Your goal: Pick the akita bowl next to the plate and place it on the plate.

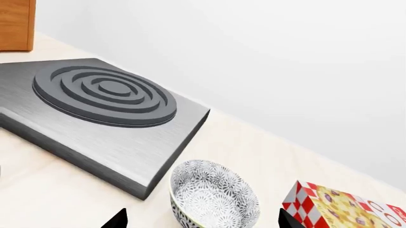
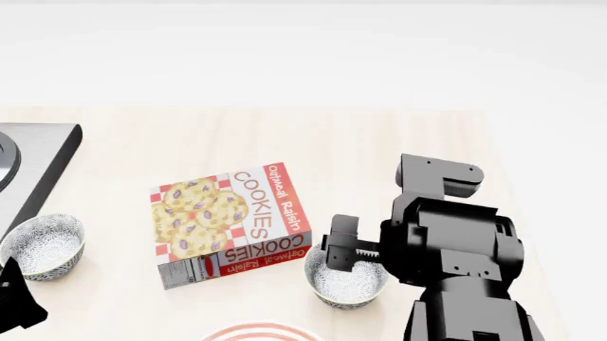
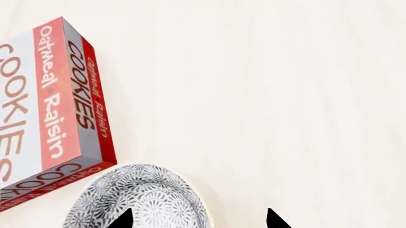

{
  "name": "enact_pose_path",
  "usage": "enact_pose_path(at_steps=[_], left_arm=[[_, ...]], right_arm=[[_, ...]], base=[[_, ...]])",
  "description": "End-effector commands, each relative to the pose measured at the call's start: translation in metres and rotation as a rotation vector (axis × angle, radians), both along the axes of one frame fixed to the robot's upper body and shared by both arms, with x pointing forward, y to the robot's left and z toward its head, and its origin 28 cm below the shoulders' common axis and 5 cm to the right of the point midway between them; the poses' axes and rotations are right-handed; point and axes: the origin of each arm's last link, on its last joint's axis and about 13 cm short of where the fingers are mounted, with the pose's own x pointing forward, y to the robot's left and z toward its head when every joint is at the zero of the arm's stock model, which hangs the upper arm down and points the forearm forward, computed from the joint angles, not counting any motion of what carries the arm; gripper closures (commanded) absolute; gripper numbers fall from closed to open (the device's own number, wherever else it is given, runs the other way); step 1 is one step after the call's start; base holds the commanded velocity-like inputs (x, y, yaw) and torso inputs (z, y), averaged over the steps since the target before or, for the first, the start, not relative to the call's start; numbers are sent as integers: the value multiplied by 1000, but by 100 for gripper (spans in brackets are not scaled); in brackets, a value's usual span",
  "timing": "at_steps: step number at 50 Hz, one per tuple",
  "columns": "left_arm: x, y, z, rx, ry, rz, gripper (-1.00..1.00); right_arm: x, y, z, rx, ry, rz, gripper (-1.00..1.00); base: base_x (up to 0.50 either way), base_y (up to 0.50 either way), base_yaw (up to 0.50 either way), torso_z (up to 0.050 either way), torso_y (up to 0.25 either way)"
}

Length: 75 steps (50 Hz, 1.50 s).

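Note:
The akita bowl (image 2: 347,284), speckled grey and white, stands on the table just beyond the red-striped plate (image 2: 258,332), of which only the far rim shows at the head view's lower edge. My right gripper (image 2: 343,264) hangs over this bowl, open. In the right wrist view one fingertip (image 3: 122,219) is over the akita bowl's (image 3: 136,197) inside and the other lies outside its rim, so the right gripper (image 3: 198,219) straddles the rim. My left gripper (image 1: 203,221) is open above a second, alike bowl (image 1: 212,192) at the far left.
A cookie box (image 2: 230,222) lies flat between the two bowls, close to the akita bowl's left side. A grey stove slab (image 1: 104,118) with a ringed burner sits behind the left bowl (image 2: 43,245). A wooden block (image 1: 16,23) stands beyond the stove.

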Motion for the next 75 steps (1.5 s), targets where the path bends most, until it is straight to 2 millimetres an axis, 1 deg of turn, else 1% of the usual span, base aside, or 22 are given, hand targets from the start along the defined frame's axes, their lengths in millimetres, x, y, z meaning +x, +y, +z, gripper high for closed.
enact_pose_path(at_steps=[1,24,52,67,68,69,75], left_arm=[[0,0,1,1,0,1,-100],[0,0,0,0,1,2,-100],[0,0,0,-1,1,1,-100],[0,0,-1,-1,1,1,-100],[0,0,-1,-1,1,1,-100],[0,0,-1,-1,1,1,-100],[-1,0,1,-1,1,1,-100]], right_arm=[[-2,-2,-5,26,20,-20,-100],[-7,-3,-14,94,55,-36,-100],[-11,-2,-23,98,87,-13,-100],[-12,-3,-24,97,92,-20,-100],[-10,-3,-24,87,76,-21,100],[-10,-3,-23,91,81,-45,100],[-10,-4,-22,90,79,-39,100]], base=[[0,0,0,0,0],[0,0,0,0,0],[0,0,0,0,0],[0,0,0,0,0],[0,0,0,0,0],[0,0,0,0,0],[0,0,0,0,0]])
